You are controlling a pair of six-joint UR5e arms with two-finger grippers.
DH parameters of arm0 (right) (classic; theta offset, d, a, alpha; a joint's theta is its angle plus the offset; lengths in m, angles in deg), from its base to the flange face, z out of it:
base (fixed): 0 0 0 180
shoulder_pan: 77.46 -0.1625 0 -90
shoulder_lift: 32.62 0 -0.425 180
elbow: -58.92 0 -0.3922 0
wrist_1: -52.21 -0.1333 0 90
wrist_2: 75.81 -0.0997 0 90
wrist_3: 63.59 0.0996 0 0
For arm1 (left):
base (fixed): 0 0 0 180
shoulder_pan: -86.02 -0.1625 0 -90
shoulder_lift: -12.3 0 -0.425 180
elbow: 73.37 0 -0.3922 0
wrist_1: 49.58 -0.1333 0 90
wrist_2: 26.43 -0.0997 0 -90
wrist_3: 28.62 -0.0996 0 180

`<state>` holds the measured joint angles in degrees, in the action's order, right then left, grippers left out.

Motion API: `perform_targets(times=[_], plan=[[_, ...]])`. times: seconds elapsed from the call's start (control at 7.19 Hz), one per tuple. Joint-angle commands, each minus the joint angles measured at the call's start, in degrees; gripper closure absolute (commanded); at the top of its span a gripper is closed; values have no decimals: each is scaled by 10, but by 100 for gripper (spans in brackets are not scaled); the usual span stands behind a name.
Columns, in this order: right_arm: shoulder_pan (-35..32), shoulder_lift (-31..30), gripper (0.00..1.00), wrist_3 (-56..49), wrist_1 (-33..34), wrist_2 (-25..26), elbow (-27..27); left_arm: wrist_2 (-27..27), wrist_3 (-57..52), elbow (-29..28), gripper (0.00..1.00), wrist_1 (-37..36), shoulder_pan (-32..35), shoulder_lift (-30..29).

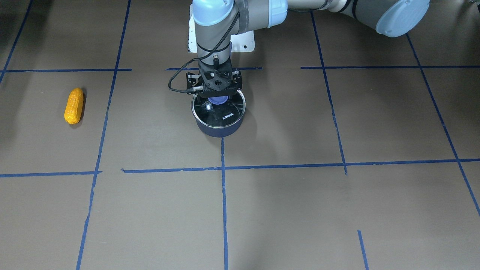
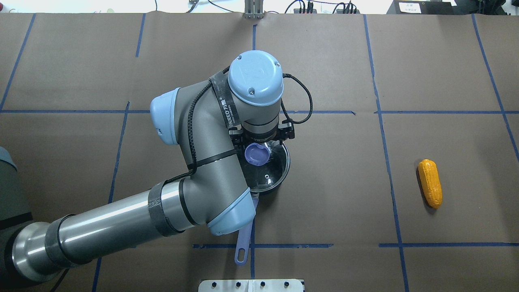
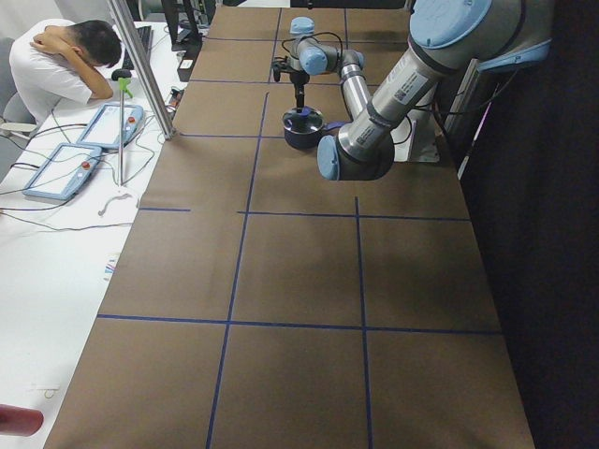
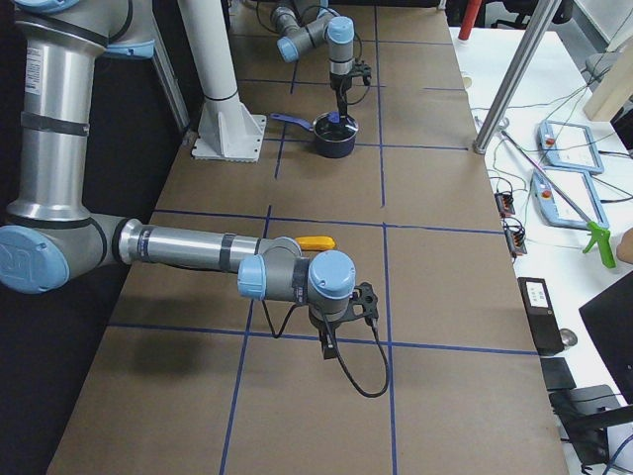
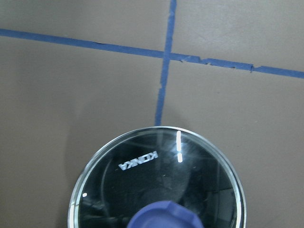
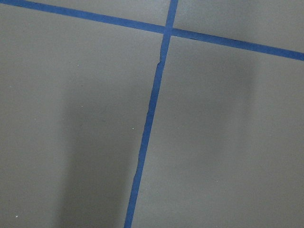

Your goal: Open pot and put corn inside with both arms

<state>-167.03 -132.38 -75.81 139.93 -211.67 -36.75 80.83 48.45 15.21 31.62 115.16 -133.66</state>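
The navy pot (image 1: 219, 127) stands at mid-table with its glass "KONKA" lid (image 1: 222, 111) on. Its purple handle (image 2: 243, 243) points toward the robot. My left gripper (image 1: 216, 93) hangs straight down over the lid's purple knob (image 2: 256, 154), with its jaws apart on either side of the knob. The left wrist view shows the lid (image 5: 156, 175) and the knob (image 5: 166, 216) just below. The corn (image 2: 430, 183) lies on the robot's right side, far from the pot. My right gripper (image 4: 327, 344) hovers over bare paper away from the corn (image 4: 316, 242). I cannot tell if it is open.
Blue tape lines (image 1: 224, 195) grid the brown paper. A white base plate (image 2: 251, 285) sits at the robot's edge and a white post (image 4: 213, 59) stands beside it. An operator (image 3: 65, 61) and tablets are at the side desk.
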Motion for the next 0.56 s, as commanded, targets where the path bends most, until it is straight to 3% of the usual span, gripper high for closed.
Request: perform_targets(times=[0.0,0.42], plan=[[0,0,0,-1,0,1,1,2,-6,-10,0,5,0,1],[0,0,0,-1,0,1,2,3,-13,-5,0,7,-6,23]])
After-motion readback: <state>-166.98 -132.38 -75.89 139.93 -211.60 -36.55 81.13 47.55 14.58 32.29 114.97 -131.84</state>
